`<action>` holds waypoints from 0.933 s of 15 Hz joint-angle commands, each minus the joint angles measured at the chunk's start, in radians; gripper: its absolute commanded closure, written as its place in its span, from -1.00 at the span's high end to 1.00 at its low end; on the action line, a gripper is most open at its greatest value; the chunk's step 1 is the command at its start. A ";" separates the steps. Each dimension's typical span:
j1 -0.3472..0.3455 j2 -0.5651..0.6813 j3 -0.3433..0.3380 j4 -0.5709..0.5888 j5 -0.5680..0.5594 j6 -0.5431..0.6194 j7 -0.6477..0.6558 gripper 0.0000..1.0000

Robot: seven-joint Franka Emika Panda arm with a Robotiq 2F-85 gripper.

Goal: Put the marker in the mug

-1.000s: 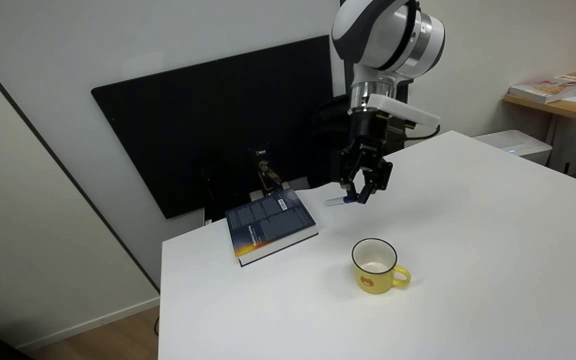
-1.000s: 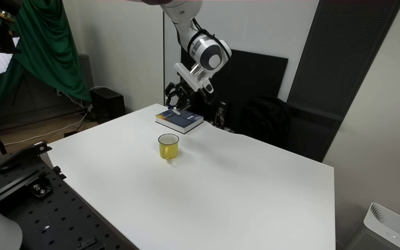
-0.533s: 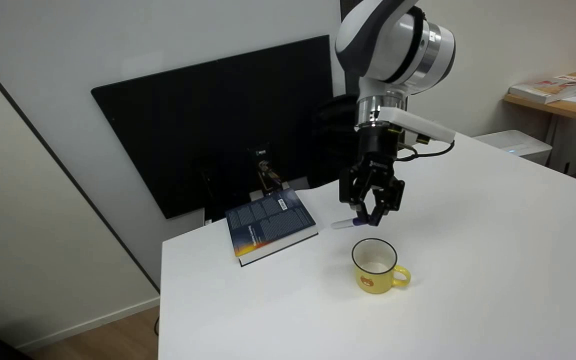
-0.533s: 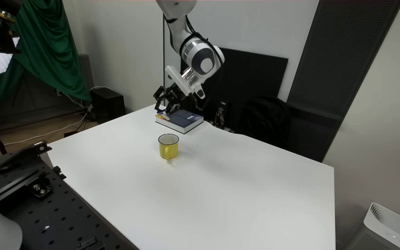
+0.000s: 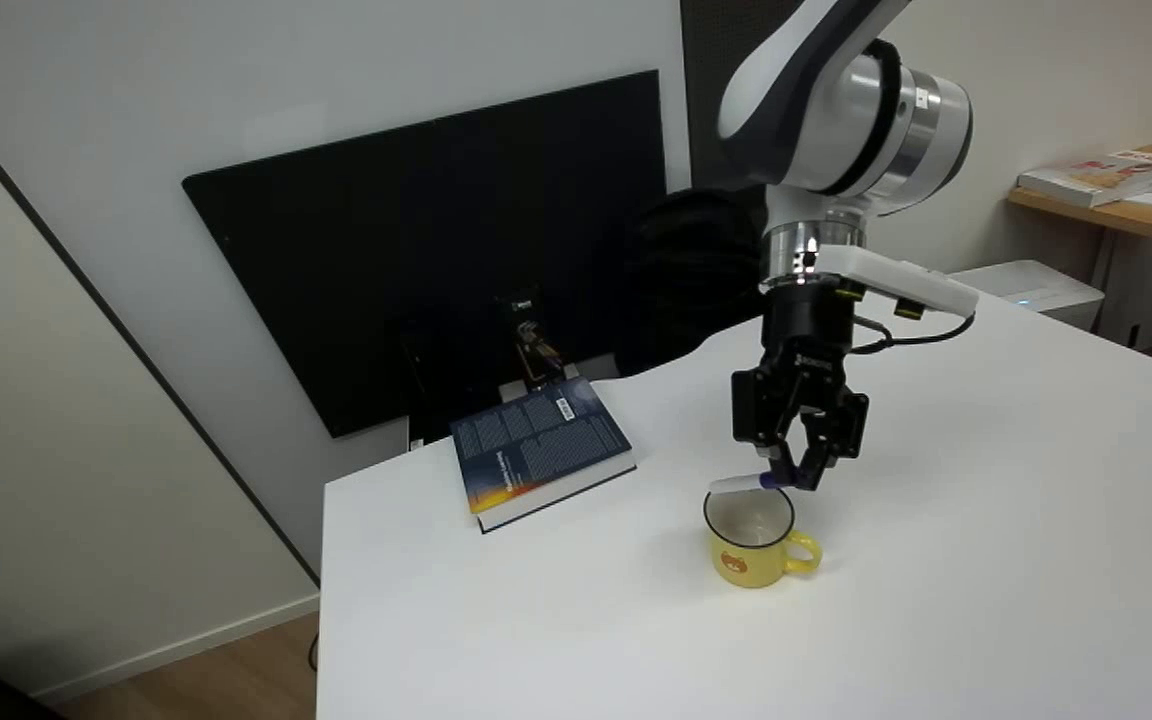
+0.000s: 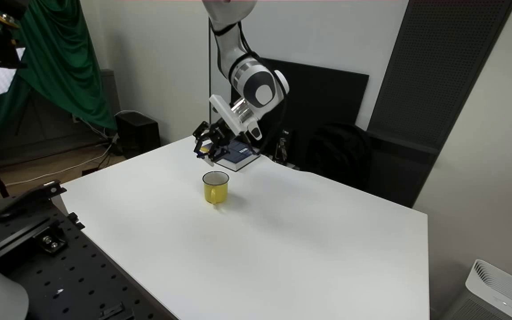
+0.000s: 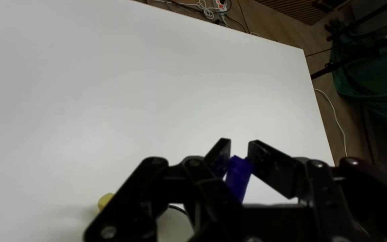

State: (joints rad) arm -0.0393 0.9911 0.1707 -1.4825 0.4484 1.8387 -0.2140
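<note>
The marker has a white body [image 5: 736, 484] and a purple-blue cap [image 7: 239, 176]. My gripper [image 5: 796, 478] is shut on the cap end, and the marker sticks out sideways, nearly level. The yellow mug [image 5: 748, 565] stands upright on the table with its handle to one side. In an exterior view the marker overlaps the mug's far rim. In an exterior view the gripper [image 6: 207, 155] and the marker's pale end [image 6: 210, 162] are above and beyond the mug [image 6: 216, 192], apart from it. In the wrist view the mug's pale inside [image 7: 175, 227] shows at lower left, partly hidden by the gripper.
A thick blue book [image 5: 541, 450] lies on the white table [image 5: 556, 620] near its edge. A black panel [image 5: 456, 230] and a dark backpack [image 5: 691, 270] are behind the table. A black perforated platform [image 6: 82, 275] adjoins the table.
My gripper has moved down with the marker and toward the mug, away from the book's side. The marker stays held at its cap. The mug and book have not moved.
</note>
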 commanded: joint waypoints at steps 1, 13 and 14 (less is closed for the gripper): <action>-0.038 -0.004 0.001 -0.031 0.012 0.004 -0.009 -0.89; -0.108 0.166 -0.002 0.157 0.005 -0.083 -0.006 -0.89; -0.104 0.186 -0.001 0.181 0.004 -0.087 -0.003 -0.89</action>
State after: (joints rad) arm -0.1429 1.1124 0.1613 -1.4014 0.4493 1.7954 -0.2379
